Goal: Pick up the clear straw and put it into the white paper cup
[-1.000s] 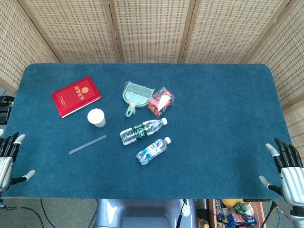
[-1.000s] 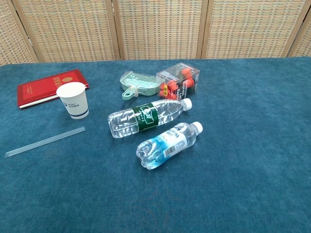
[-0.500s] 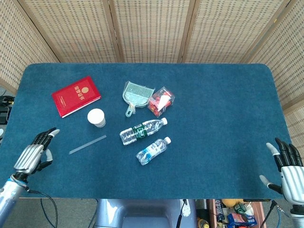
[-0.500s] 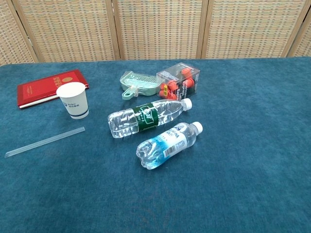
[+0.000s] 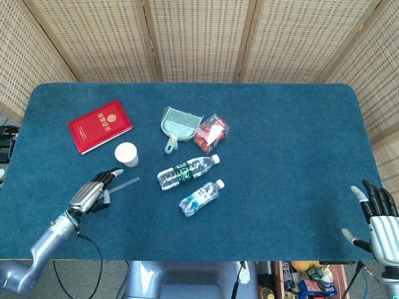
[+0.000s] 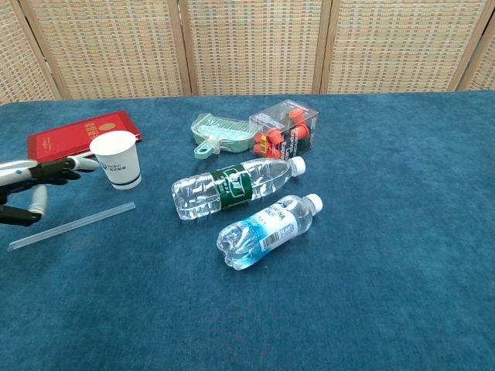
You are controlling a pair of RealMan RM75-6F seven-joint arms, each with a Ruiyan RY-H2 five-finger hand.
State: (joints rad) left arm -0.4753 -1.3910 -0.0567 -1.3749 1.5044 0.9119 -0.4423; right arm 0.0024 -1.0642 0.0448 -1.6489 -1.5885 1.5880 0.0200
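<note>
The clear straw (image 6: 73, 225) lies flat on the blue table, slanting from lower left to upper right; in the head view only its right end (image 5: 128, 182) shows past my hand. The white paper cup (image 5: 126, 154) (image 6: 117, 158) stands upright just beyond it. My left hand (image 5: 92, 191) (image 6: 32, 185) hovers over the straw's left half with fingers spread and nothing in them. My right hand (image 5: 378, 218) hangs open off the table's near right corner, far from both.
A red booklet (image 5: 100, 125) lies behind the cup. Two water bottles (image 5: 186, 172) (image 5: 201, 197) lie right of the straw. A green dustpan (image 5: 173, 123) and a clear box of red items (image 5: 211, 132) sit further back.
My left hand has travelled from the table's near left edge rightward and forward to above the straw, and now appears in the chest view. The right hand has barely moved.
</note>
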